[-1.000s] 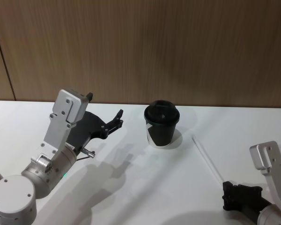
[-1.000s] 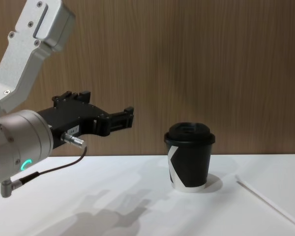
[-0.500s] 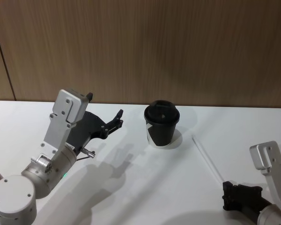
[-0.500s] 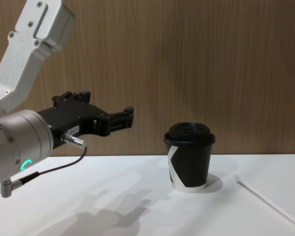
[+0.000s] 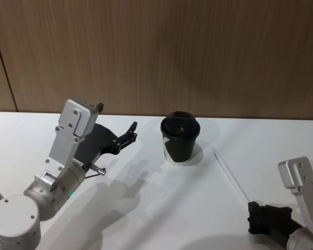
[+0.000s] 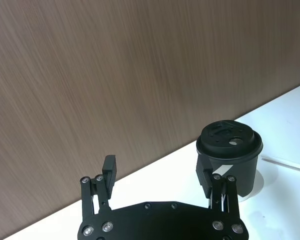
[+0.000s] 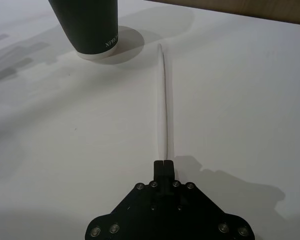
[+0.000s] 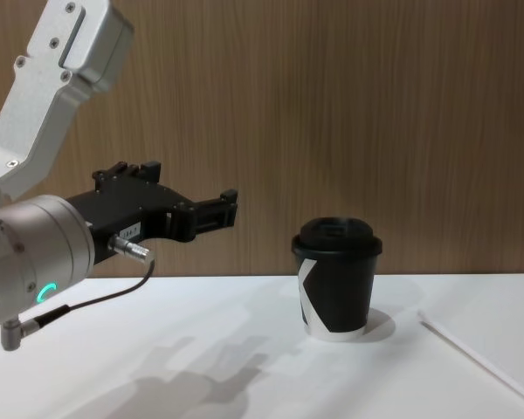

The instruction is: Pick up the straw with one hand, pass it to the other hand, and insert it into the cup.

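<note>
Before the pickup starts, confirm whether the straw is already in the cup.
No, the straw lies flat on the table, beside the cup.

On cup, base band: small light lettering, begins "XPR", rest unreadable. White angular mark on cup side. No other text

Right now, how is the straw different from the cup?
The straw lies flat on the table; the cup stands upright. The straw is white, long and thin; the cup is black, wide and lidded. The straw's end is held in the right gripper, fingers shut; the cup stands ahead of the left gripper, fingers open. Both rest on the table, only the cup unheld.
</note>
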